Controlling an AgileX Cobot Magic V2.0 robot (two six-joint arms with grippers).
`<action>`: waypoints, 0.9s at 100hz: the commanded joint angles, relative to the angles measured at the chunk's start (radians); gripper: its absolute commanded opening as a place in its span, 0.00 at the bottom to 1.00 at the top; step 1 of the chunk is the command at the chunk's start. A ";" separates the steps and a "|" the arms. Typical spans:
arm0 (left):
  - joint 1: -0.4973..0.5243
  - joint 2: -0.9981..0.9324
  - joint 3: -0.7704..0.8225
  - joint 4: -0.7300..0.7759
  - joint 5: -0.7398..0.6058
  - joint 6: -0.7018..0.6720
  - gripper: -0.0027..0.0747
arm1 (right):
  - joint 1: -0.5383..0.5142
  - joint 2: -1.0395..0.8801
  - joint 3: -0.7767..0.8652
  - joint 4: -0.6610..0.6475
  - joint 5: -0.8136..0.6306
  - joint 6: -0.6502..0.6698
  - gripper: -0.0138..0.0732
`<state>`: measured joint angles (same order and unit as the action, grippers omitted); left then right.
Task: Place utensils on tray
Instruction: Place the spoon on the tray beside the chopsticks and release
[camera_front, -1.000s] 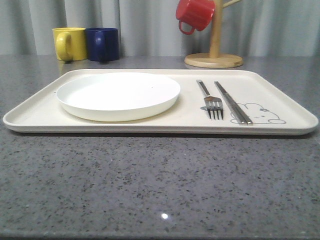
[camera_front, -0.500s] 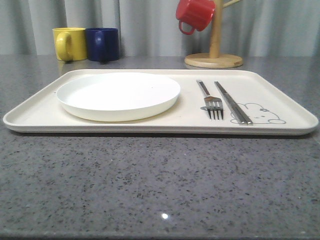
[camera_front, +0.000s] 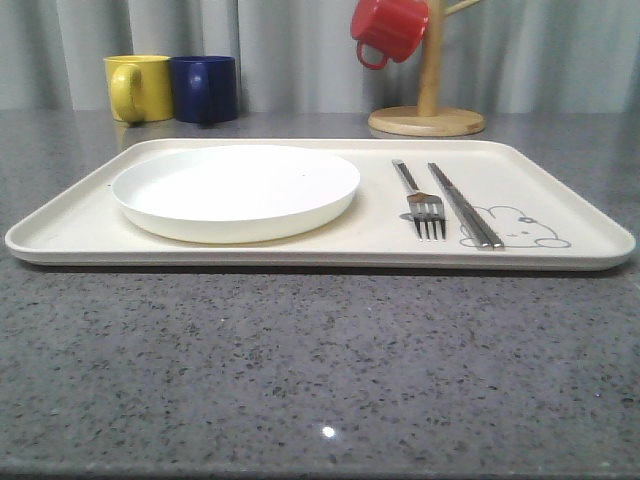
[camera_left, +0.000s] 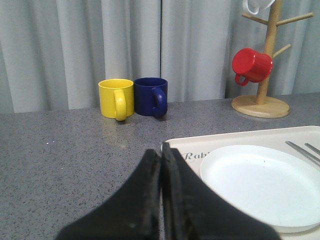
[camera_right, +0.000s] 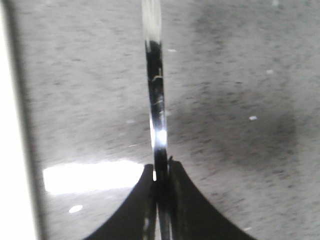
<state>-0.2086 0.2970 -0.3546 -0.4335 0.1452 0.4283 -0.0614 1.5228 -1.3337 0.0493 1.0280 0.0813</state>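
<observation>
Front view gives me the tray (camera_front: 90, 225) on the grey bench (camera_front: 300, 370), with a white plate (camera_front: 236, 190) on its left half — the fork (camera_front: 420, 203) and chopsticks (camera_front: 463, 203) lie side by side just right of it. On the right wrist view, my right gripper (camera_right: 161, 172) has its jaws clamped on a slim shiny handle (camera_right: 156, 100) — likely the spoon — above the bench. My left gripper (camera_left: 161, 165) has its jaws together, holding nothing, near the tray's corner.
</observation>
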 joint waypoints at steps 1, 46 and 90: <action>-0.007 0.009 -0.029 -0.006 -0.070 0.003 0.01 | 0.063 -0.058 -0.026 0.012 -0.016 0.053 0.13; -0.007 0.009 -0.029 -0.006 -0.070 0.003 0.01 | 0.363 0.018 -0.026 -0.077 -0.115 0.297 0.13; -0.007 0.009 -0.029 -0.006 -0.070 0.003 0.01 | 0.390 0.156 -0.026 -0.081 -0.168 0.322 0.13</action>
<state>-0.2086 0.2970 -0.3546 -0.4335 0.1452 0.4283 0.3274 1.7113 -1.3337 -0.0181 0.8981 0.3993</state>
